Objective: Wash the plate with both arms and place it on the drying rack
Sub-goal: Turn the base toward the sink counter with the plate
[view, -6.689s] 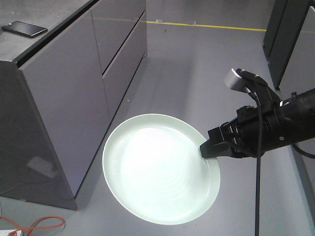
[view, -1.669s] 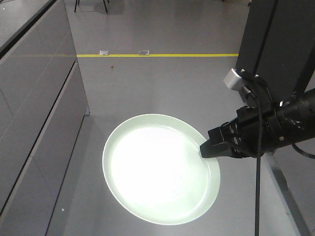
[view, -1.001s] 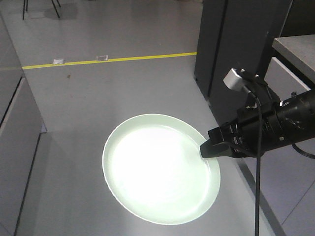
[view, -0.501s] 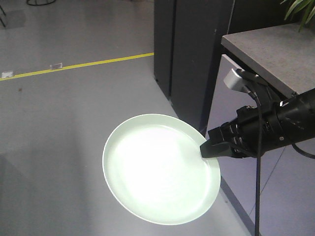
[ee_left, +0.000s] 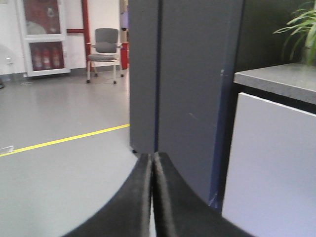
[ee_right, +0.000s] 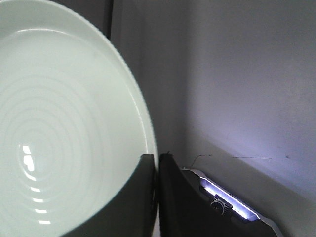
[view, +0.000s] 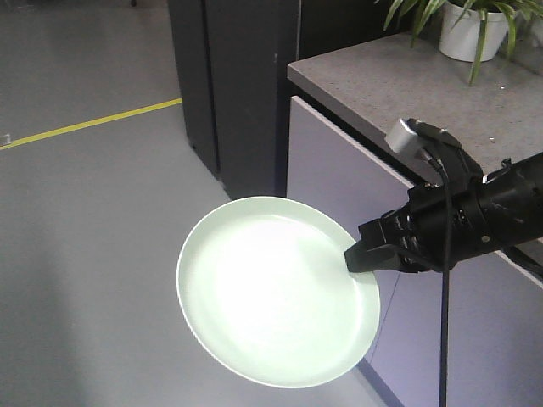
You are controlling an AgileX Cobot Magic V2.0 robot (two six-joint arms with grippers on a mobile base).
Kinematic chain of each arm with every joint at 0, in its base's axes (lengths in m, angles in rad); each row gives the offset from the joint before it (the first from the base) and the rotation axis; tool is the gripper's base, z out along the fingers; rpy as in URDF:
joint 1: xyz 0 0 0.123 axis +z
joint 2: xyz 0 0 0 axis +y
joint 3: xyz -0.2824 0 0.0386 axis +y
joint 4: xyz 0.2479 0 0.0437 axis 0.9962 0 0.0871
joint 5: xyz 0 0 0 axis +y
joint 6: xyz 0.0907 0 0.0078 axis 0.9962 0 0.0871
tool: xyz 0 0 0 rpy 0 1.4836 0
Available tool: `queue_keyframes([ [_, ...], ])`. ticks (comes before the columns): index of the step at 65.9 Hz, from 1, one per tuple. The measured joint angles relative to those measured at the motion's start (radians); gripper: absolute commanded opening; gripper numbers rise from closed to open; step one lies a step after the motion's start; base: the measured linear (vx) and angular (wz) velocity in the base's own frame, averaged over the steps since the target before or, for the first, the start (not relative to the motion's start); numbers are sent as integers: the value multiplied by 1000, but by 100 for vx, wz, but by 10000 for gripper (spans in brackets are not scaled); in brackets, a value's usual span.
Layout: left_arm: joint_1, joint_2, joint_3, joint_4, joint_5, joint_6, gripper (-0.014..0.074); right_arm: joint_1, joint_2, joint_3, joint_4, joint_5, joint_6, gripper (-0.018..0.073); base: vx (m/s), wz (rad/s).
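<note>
The pale mint-green plate (view: 276, 292) hangs in the air over the grey floor, tilted toward the front camera. My right gripper (view: 356, 257) is shut on the plate's right rim, one finger inside the dish and one behind it. In the right wrist view the plate (ee_right: 64, 118) fills the left side, with the right gripper (ee_right: 156, 160) pinching its edge. My left gripper (ee_left: 152, 160) is shut with nothing between its fingers, facing a dark cabinet; it is out of the front view. The drying rack is out of view.
A grey stone counter (view: 407, 89) over pale lilac cabinet fronts (view: 339, 161) stands to the right, close behind the plate. A tall dark cabinet (view: 233, 76) stands behind it. A potted plant (view: 471, 25) sits on the counter. A yellow floor line (view: 85, 125) and an office chair (ee_left: 103, 52) lie further off.
The whole scene has swung across behind the plate: the long grey cabinets are gone, and the dark cabinet, counter and plant have come in from the right. Plate and right gripper hold the same pose.
</note>
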Motion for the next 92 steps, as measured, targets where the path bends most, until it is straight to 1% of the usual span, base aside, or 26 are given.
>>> queue_keyframes([
  [92, 0, 0, 0, 0, 0, 0, -7, 0, 0, 0, 0, 0, 0, -9, 9, -36],
])
